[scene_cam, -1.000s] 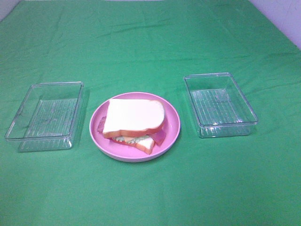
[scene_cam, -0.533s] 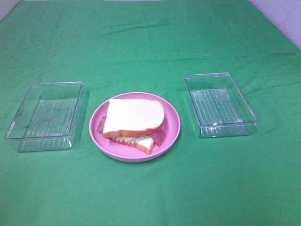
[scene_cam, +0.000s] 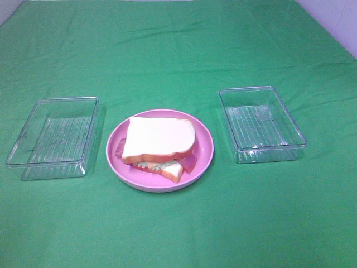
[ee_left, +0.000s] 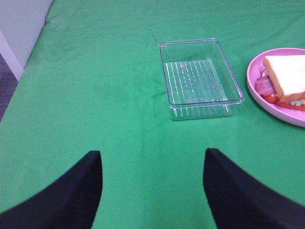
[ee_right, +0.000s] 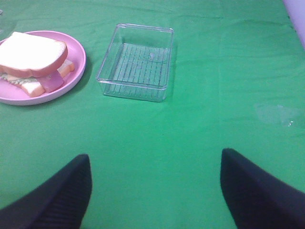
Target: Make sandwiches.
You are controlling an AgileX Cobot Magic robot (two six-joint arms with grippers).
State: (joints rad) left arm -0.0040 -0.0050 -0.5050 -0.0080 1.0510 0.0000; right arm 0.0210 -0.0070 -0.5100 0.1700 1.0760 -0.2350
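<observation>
A stacked toy sandwich (scene_cam: pixel 159 144) lies on the round pink plate (scene_cam: pixel 203 134) in the middle of the green cloth: a white bread slice with orange-brown crust on top, bacon, lettuce and a second slice showing below. It also shows in the left wrist view as the sandwich (ee_left: pixel 286 81) and in the right wrist view as the sandwich (ee_right: pixel 33 59). Neither arm appears in the high view. My left gripper (ee_left: pixel 152 183) hovers open over bare cloth, short of the left tray. My right gripper (ee_right: pixel 155 188) is open too, nothing between its fingers.
Two clear plastic trays flank the plate: the left tray (scene_cam: pixel 53 139) and the right tray (scene_cam: pixel 261 124), both holding nothing. The left tray (ee_left: pixel 200 78) and right tray (ee_right: pixel 136 62) lie ahead of their grippers. The cloth's edge and a pale wall show at far right.
</observation>
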